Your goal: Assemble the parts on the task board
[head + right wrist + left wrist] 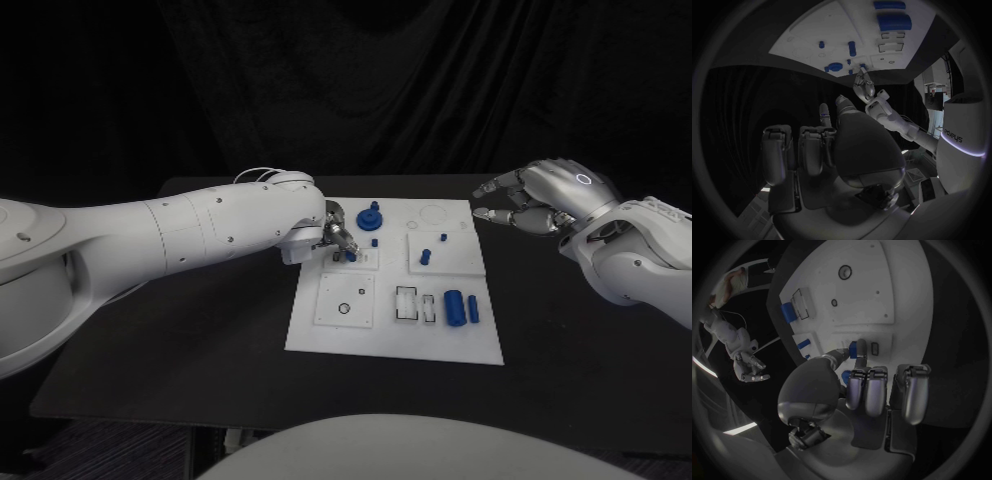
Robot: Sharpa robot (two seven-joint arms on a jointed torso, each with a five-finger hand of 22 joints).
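One table [173,370] carries one board [433,335] at its middle, with bare black surface along every board edge. Two hands: the left hand [335,240] is over the board's far left part, pinching a small blue peg [861,348]; the right hand [541,200] hovers off the board's far right corner, fingers curled, holding nothing. Six more blue parts show: a knob [369,216], two cylinders [456,306], and three small pegs [426,257].

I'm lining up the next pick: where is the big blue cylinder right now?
In the head view the big blue cylinder lies on the task board, in its near right part, between a slimmer blue pin and empty rectangular slots.
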